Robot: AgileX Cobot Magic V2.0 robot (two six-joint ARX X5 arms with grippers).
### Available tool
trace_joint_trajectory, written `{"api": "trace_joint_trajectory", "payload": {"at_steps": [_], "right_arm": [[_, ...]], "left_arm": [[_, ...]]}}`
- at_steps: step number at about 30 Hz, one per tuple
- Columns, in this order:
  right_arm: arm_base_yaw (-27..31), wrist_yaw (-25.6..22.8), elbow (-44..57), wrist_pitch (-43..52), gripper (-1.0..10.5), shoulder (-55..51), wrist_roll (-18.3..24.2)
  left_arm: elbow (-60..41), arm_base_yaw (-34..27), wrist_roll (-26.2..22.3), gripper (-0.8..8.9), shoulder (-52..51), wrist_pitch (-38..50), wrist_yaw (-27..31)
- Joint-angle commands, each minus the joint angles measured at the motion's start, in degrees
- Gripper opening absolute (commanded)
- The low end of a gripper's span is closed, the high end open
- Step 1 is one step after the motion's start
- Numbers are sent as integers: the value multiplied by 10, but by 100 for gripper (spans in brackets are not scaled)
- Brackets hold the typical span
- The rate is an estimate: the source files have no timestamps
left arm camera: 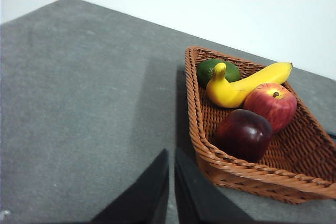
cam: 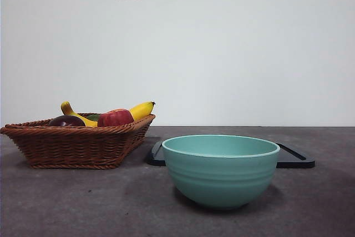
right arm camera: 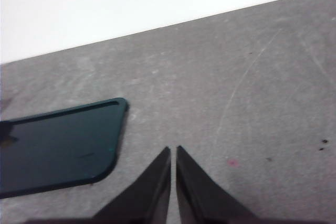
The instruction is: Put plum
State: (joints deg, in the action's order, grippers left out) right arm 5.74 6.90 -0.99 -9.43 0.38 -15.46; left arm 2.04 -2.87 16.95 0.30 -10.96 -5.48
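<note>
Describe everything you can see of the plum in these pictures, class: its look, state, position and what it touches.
The plum is round, smooth and glossy, dark purple-maroon, whole and unmarked. It lies in the woven wicker basket, close to the basket's rim, resting on the weave. The red apple sits right beside it, apparently touching; the banana lies just beyond. In the front view only its top shows above the rim. Neither pincer holds it; the left pincer hovers outside the basket.
</note>
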Motion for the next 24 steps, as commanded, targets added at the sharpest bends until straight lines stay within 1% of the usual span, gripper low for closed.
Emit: {"api": "trace_joint_trajectory", "payload": {"at_steps": [1,4,6,10,12,16,18,21,24], "right_arm": [[1,21,-15,1,8,-2,-30],[1,37,-38,-5,8,0,-37],[1,38,-58,-19,8,3,-37],[1,41,-117,-64,8,24,-36],[1,54,-149,-79,8,40,-36],[1,82,-217,-109,8,83,-15],[0,102,-250,-132,8,111,0],[0,136,-302,-180,8,160,26],[0,179,-348,-226,8,211,50]], "left_arm": [[15,-1,35,15,-1,-44,-12],[35,-1,35,15,0,-63,-26],[51,-1,36,15,0,-72,-30],[90,-1,37,15,10,-85,-37],[112,-1,37,15,24,-94,-38],[165,-1,36,15,69,-120,-50],[193,-1,21,15,98,-134,-68],[245,-1,-20,15,149,-168,-105],[298,0,-59,15,202,-212,-132]]}}
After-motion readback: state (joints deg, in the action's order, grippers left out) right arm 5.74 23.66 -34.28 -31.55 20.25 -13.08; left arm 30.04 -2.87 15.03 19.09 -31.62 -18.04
